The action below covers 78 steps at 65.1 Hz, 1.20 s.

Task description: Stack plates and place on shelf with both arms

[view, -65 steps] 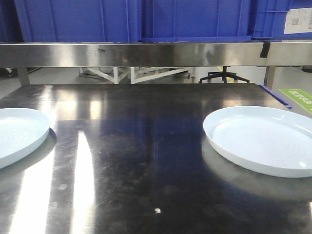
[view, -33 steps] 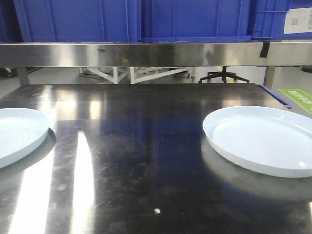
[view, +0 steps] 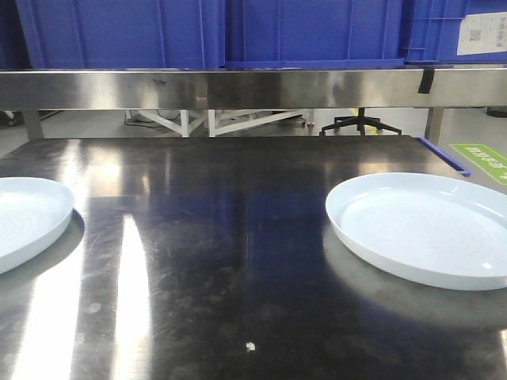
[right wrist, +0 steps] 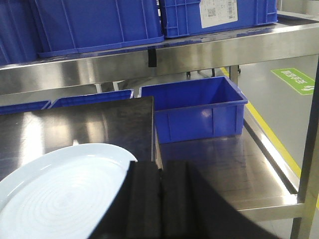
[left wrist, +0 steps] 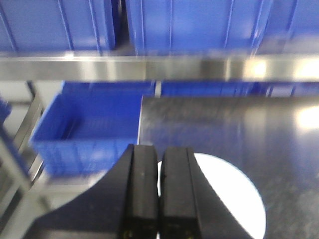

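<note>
Two plates (view: pixel 424 229) apart on the tabletop (view: pixel 222 237) — only in wrist views, left tool (left wrist: pixel 159 154) and right tool (right wrist: pixel 160 172) (both empty) clenched.

Dark glossy tabletop (view: pixel 238 237) fills foreground; bright light streaks (view: pixel 131 293) reflect on its left part; small white speck (view: pixel 250 346) near front edge; row of big blue crates (view: pixel 119 32) across top; beyond table, pale grey floor (view: pixel 87 123), white frame legs (view: pixel 210 120), black chair base (view: pixel 360 124); green floor marking (view: pixel 479 158) at right; right wrist view shows yellow floor line (right wrist: pixel 269 134) and open blue crate (right wrist: pixel 199 107) lower down, past table's end.
</note>
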Motion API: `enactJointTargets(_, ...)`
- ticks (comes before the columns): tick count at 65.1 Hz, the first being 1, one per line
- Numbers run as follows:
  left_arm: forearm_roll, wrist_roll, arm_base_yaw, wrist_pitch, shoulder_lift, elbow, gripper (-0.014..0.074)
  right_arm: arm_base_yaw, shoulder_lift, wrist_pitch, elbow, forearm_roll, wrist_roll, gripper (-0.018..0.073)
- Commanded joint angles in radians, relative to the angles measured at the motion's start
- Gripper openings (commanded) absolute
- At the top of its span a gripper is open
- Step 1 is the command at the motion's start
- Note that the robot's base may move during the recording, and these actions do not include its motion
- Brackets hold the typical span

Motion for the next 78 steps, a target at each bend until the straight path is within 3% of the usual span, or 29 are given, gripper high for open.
enactJointTargets(1, 0.034, -0.006, -0.013, -0.008, 0.156, -0.105, 0.0085, -0.004, -0.015, -0.091, -0.002, -0.001, -0.01, 0.0055)
enactJointTargets(19, 0.026, -0.006, -0.037, -0.045, 0.355, -0.15, 0.0085, -0.004, -0.015, -0.091, -0.002, -0.001, -0.01, 0.0055)
enactJointTargets(30, -0.134, -0.006, -0.037, -0.107, 0.387, -0.15, 0.0085, -0.004, -0.015, -0.091, -0.002, -0.001, -0.01, 0.0055)
enactJointTargets(78, -0.114, -0.006, -0.037, -0.242, 0.395, -0.15, 0.0085, -0.004, -0.015, -0.131, -0.002, -0.001, -0.01, 0.0055)
